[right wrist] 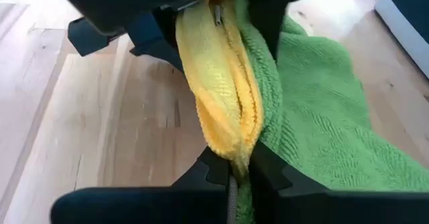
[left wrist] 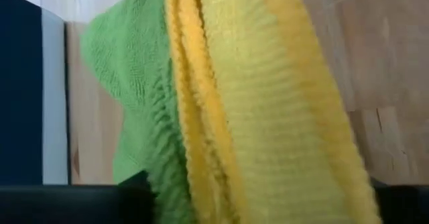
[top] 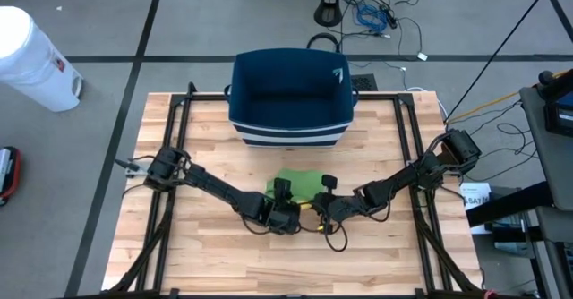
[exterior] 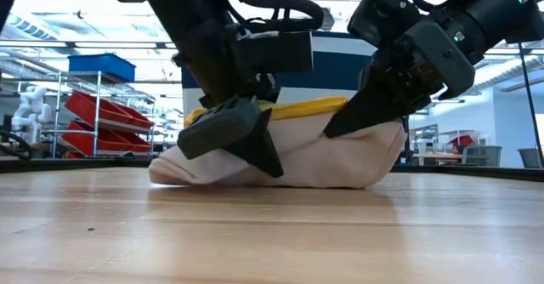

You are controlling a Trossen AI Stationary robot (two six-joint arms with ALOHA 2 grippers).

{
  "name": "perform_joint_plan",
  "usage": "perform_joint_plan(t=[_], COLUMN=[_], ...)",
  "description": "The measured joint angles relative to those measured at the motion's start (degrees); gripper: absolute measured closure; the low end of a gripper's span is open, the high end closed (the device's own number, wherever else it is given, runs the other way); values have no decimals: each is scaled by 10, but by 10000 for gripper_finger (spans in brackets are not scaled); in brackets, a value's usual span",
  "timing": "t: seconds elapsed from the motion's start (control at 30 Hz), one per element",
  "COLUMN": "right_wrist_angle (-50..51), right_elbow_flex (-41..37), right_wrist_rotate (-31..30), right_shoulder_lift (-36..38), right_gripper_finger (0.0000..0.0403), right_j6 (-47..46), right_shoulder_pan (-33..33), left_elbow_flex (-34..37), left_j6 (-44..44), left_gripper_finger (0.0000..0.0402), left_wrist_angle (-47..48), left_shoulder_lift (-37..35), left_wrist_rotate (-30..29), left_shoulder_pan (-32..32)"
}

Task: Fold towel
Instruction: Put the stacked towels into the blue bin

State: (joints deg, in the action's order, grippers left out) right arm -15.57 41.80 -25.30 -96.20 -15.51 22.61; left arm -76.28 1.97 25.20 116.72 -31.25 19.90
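A small towel, green with a yellow edge, lies bunched up at the middle of the wooden table. Both grippers meet at its near side. My left gripper comes from the left and my right gripper from the right, the right shut on the towel's raised yellow ridge and the left still closing on it. In the low view the towel's lower part rests on the table, below the left gripper and the right gripper. My left gripper is closing on the towel's yellow ridge, several folded layers running between its two fingers. It comes slanting down from the table's left. The ridge is raised while the towel's bottom stays on the table. My right gripper pinches the yellow folded edge between its two fingers, several layers together. It comes slanting down from the table's right. The yellow ridge runs from its fingers straight to the left gripper; green cloth spreads out beside it on the table.
A navy blue bin stands at the far middle of the table, just beyond the towel. Black frame rails run along both sides of the table. A white bucket stands on the floor at the far left.
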Motion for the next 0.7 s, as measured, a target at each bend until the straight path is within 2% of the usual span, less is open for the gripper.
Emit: perform_joint_plan(t=[0.1,0.23,0.7], right_wrist_angle=[9,25,82], right_elbow_flex=[0,0,1], right_wrist_rotate=[1,2,17], right_shoulder_lift=[0,0,1], right_gripper_finger=[390,390,390], right_j6=[-3,-7,-23], right_shoulder_pan=[0,0,0], left_elbow_flex=[0,0,0], left_j6=[0,0,-17], left_gripper_finger=[255,283,289], left_wrist_angle=[0,0,-8], left_shoulder_lift=[0,0,0], left_wrist_rotate=[-4,-5,-4], left_shoulder_pan=[6,11,20])
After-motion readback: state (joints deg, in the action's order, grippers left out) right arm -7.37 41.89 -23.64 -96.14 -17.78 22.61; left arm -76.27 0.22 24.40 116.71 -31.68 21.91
